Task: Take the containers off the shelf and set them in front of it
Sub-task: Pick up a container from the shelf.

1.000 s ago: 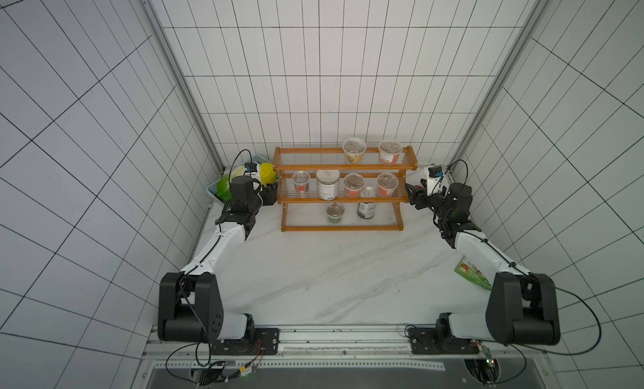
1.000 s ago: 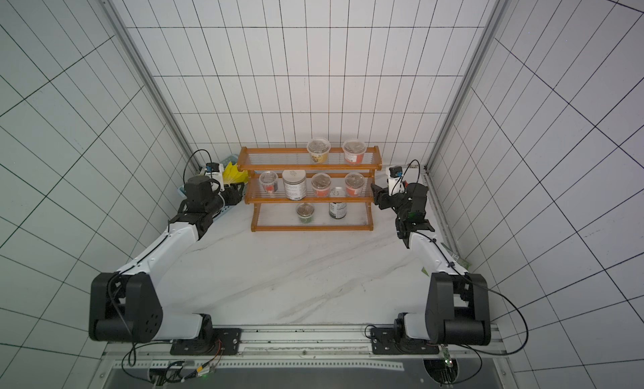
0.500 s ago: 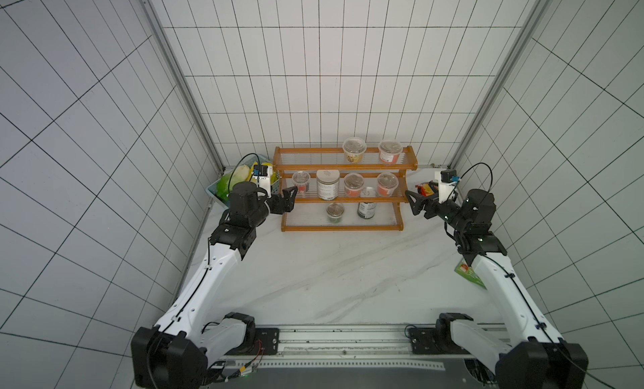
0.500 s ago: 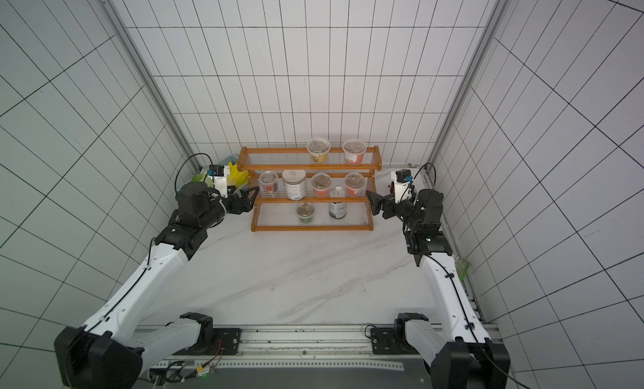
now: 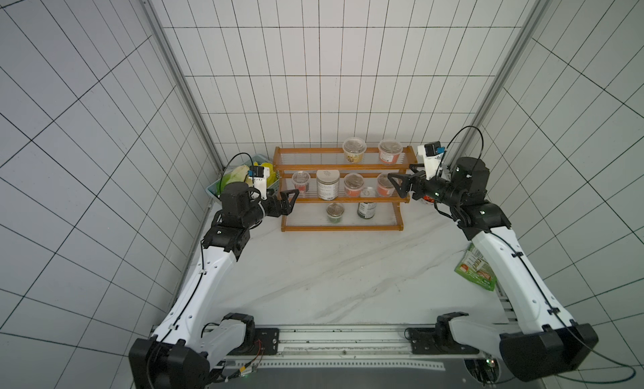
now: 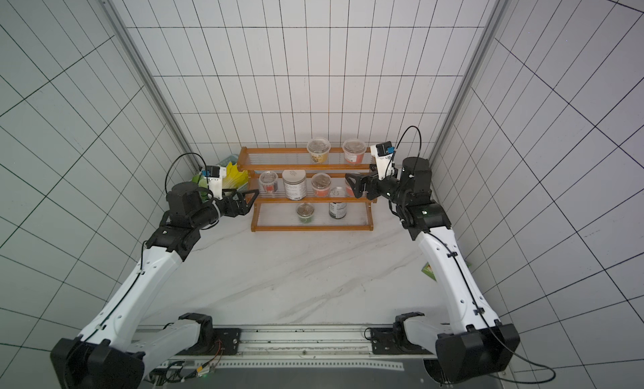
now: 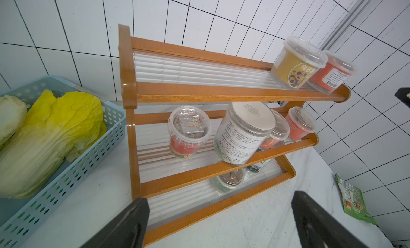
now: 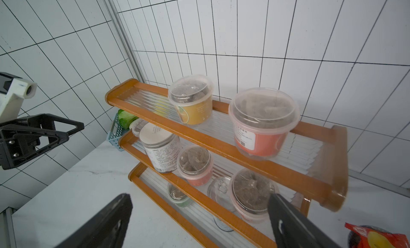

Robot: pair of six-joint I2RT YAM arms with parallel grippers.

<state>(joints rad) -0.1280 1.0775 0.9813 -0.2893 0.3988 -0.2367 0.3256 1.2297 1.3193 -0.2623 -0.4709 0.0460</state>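
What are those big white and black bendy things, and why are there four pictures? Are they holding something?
They are two robot arms, each ending in a claw called a gripper. Two pictures come from cameras high above, so they look almost alike. The other two come from a small camera on each wrist, looking past its black fingers. On the white table stands an orange-brown shelf with six small clear cups, a tall white-labelled jar and a dark jar on its three steps. Beside it sits a blue basket of cabbage, and a green packet lies by the right arm. The left gripper and right gripper are both open, holding nothing.
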